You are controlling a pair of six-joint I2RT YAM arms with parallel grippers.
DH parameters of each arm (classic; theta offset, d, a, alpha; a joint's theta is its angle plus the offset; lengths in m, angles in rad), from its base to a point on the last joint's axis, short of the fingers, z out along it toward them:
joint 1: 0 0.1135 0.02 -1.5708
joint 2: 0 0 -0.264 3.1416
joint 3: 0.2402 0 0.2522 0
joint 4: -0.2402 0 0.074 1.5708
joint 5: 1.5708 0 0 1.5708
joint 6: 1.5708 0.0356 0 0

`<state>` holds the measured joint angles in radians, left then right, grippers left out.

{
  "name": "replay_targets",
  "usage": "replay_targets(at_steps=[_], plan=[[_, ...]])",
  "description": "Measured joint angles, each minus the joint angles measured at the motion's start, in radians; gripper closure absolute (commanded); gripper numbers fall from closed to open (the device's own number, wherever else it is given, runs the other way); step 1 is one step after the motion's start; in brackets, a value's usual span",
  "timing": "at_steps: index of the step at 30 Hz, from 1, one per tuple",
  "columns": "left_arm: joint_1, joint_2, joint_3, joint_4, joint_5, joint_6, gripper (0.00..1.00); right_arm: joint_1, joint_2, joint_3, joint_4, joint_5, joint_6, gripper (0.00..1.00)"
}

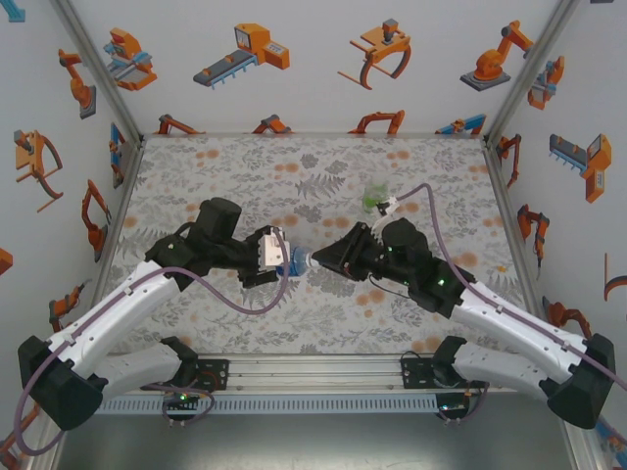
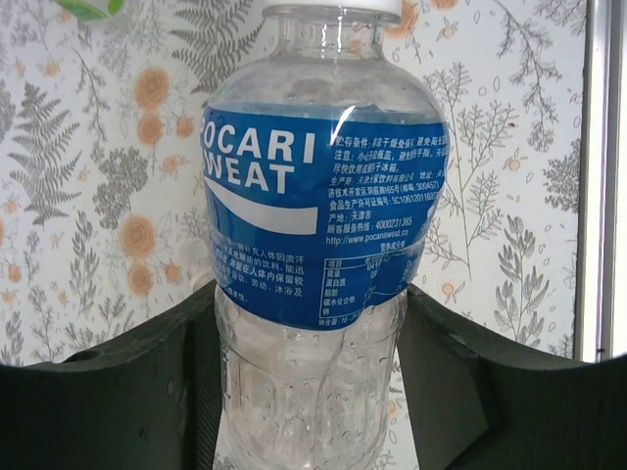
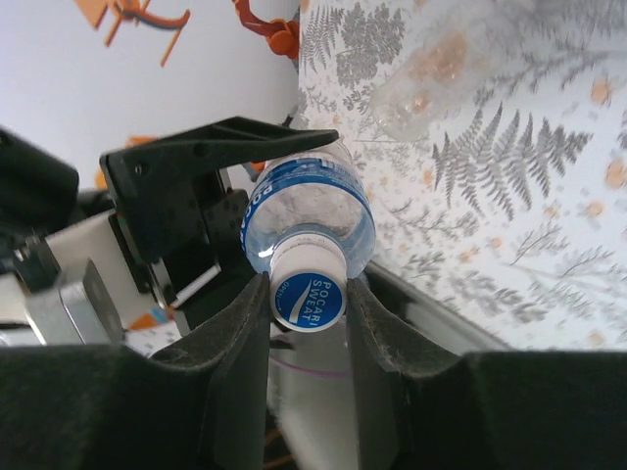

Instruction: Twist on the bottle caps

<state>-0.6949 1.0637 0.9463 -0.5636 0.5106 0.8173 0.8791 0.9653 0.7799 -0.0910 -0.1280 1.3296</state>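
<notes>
A clear bottle with a blue label (image 1: 291, 260) is held sideways above the middle of the table. My left gripper (image 1: 277, 257) is shut on its lower body; in the left wrist view the black fingers (image 2: 186, 343) press both sides of the bottle (image 2: 323, 215). A white cap with a blue top (image 3: 307, 291) sits on its neck. My right gripper (image 3: 307, 299) is shut on that cap from the right, with a finger on each side. In the top view the right gripper (image 1: 312, 260) meets the bottle's mouth.
A greenish bottle (image 1: 373, 199) stands behind the right arm toward the back of the table. A plain clear bottle (image 3: 431, 69) shows on the fern-patterned tabletop beyond the held one. Walls close in the left, right and back.
</notes>
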Motion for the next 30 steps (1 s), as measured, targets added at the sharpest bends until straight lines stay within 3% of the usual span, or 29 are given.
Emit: replay_targets(at_steps=[3,8,16,22,30], plan=[[0.004,0.000,-0.003,-0.013,-0.018,0.000,1.00,0.000,0.025,0.006,-0.009,0.002,0.067,0.96],[0.004,0.000,-0.003,-0.008,-0.018,-0.001,1.00,0.000,0.039,0.049,-0.069,0.003,0.084,0.70],[-0.013,0.000,-0.003,0.037,0.057,0.000,1.00,-0.006,0.040,0.138,-0.169,0.020,-0.042,0.44],[-0.013,0.000,-0.003,0.052,0.081,0.000,1.00,-0.023,0.003,0.243,-0.228,0.063,-0.285,0.42],[-0.013,0.000,-0.003,0.054,0.093,0.000,1.00,-0.025,-0.036,0.303,-0.218,-0.007,-0.815,0.49]])
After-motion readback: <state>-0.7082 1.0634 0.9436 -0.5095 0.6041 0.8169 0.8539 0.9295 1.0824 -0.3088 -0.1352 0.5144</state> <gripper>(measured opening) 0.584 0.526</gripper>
